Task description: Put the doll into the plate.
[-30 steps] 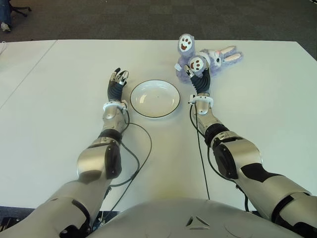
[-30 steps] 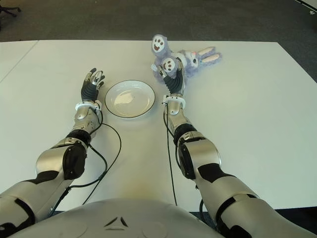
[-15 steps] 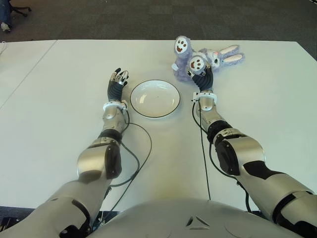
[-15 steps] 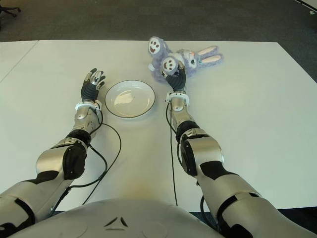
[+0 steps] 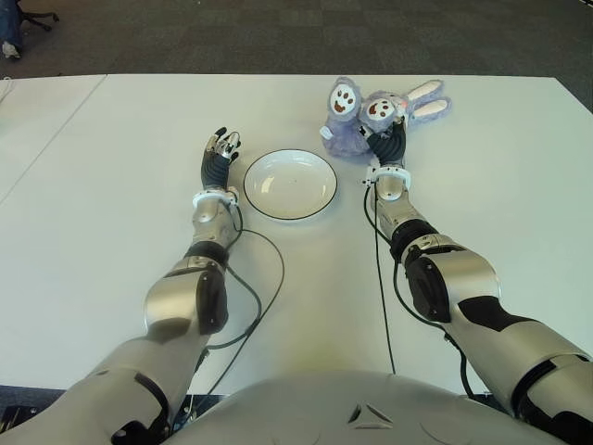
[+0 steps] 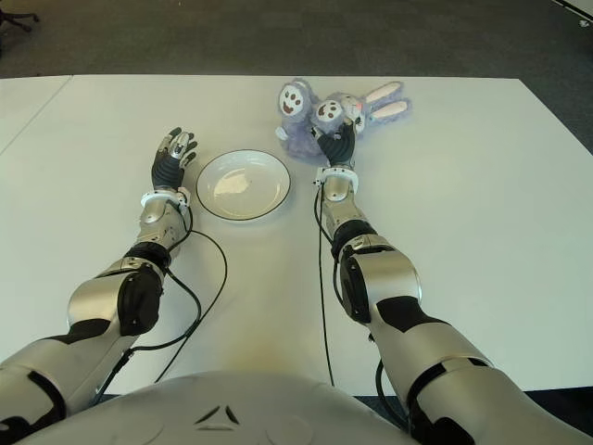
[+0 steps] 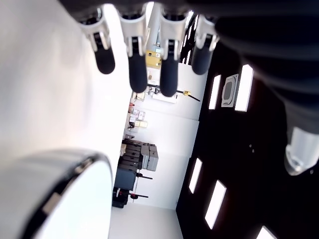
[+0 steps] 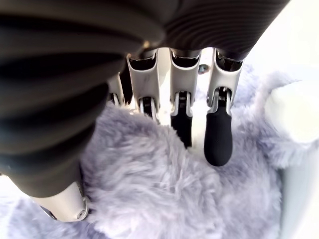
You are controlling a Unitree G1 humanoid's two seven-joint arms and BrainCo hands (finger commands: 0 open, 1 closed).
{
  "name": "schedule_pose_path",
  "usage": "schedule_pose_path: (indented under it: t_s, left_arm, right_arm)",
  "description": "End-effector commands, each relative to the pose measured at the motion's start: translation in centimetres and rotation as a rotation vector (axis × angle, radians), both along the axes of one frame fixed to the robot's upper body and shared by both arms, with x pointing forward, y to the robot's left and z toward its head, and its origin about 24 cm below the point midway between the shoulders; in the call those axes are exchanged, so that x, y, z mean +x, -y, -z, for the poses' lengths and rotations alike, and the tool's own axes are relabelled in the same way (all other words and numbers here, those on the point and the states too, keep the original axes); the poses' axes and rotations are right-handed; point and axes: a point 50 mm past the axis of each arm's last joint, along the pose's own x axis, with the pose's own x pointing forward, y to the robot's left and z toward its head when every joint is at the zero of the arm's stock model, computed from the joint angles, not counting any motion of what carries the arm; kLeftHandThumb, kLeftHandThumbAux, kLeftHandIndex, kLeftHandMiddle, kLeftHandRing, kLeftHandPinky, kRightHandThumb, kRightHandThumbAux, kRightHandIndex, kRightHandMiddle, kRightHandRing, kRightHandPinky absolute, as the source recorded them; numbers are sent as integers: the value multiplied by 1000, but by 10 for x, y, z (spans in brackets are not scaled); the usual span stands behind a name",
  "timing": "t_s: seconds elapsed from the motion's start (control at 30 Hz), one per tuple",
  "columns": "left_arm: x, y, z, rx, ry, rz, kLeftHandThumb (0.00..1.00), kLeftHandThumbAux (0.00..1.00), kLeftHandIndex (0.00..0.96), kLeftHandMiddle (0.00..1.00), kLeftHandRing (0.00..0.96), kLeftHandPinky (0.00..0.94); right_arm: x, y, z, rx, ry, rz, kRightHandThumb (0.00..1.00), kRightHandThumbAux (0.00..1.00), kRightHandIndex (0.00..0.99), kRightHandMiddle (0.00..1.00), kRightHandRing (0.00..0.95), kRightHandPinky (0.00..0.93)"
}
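The doll [image 5: 356, 128] is a purple plush bunny with smiling white foot pads and pink-lined ears, lying on the white table beyond and to the right of the plate [image 5: 290, 185]. The plate is white with a dark rim and holds nothing. My right hand [image 5: 387, 146] reaches into the doll's near side. In the right wrist view its fingers [image 8: 218, 139] and thumb are closing on the fur [image 8: 164, 194]. My left hand [image 5: 220, 153] shows just left of the plate, its fingers [image 7: 137, 69] spread and holding nothing.
The white table [image 5: 111, 185] stretches wide to both sides, with a seam at the far left. Black cables run along both forearms near the table's front. Dark carpet lies beyond the far edge.
My right hand has moved farther and slightly right into the doll. The doll's foot on the left has tipped down and the one on the right has shifted up and right. The left hand and plate have not moved.
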Motion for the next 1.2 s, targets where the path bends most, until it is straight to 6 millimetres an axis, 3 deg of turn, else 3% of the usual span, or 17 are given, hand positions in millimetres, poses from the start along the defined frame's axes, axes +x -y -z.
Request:
schedule_pose_path:
  t_s: [0.03,1.2]
  left_arm:
    - [-50,16,66,-93,-328,16,0,508,147,223,195,123]
    - [-49,15,66,-70,-348,29,0,504,145,214,174,104]
  right_arm:
    - [0,-2,2,4,-31,2,705,718,436,823,829,792]
    - [3,12,-7,97,42,-10,705,719,435,813,828,796]
